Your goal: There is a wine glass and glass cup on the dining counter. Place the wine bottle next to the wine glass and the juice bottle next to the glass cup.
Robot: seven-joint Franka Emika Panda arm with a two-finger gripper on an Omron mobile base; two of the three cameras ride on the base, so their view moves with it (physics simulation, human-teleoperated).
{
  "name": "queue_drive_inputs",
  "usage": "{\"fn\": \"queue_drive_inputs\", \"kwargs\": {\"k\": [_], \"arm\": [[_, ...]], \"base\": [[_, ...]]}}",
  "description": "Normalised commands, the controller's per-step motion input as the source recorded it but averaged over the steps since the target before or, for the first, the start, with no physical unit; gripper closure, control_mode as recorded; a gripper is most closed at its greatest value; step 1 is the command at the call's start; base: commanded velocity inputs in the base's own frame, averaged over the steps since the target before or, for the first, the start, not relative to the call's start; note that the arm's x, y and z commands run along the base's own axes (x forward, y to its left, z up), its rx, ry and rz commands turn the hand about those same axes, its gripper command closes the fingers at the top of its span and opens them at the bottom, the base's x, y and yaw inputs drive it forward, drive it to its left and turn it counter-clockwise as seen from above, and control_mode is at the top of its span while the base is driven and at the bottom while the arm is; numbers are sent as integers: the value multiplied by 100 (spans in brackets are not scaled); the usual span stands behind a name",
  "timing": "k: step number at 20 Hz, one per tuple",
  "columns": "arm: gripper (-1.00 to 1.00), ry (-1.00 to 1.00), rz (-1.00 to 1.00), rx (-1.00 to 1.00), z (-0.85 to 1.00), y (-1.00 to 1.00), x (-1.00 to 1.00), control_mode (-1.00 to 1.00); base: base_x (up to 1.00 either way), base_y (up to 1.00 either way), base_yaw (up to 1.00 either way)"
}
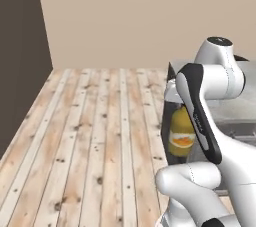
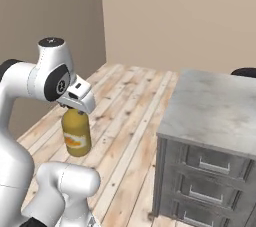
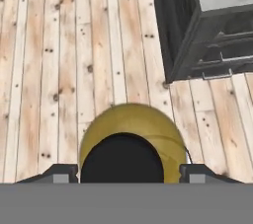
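Beneath me runs the plank floor (image 1: 90,146), pale wood with dark knots. To my right stands the dining counter (image 2: 215,106), its grey-white marble worktop bare at the end I can see, grey drawers (image 2: 210,171) shut below it. My pincer (image 2: 75,107) is clenched on the juice bottle (image 2: 76,133) at its neck, and the bottle hangs upright in the air above the floor, apart from the counter's end. It is filled with yellow-orange liquid nearly to the shoulder. From my hand its dark cap (image 3: 122,158) sits between my fingertips (image 3: 59,173).
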Motion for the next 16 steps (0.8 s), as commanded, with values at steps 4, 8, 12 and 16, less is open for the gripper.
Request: {"fn": "queue_drive_inputs", "kwargs": {"k": [4,8,12,16], "arm": [[100,0,0,0,0,0,0,100],[100,0,0,0,0,0,0,100],[100,0,0,0,0,0,0,100],[100,0,0,0,0,0,0,100]], "base": [[71,56,-9],[74,54,-10],[78,48,-13],[82,41,-15]]}}
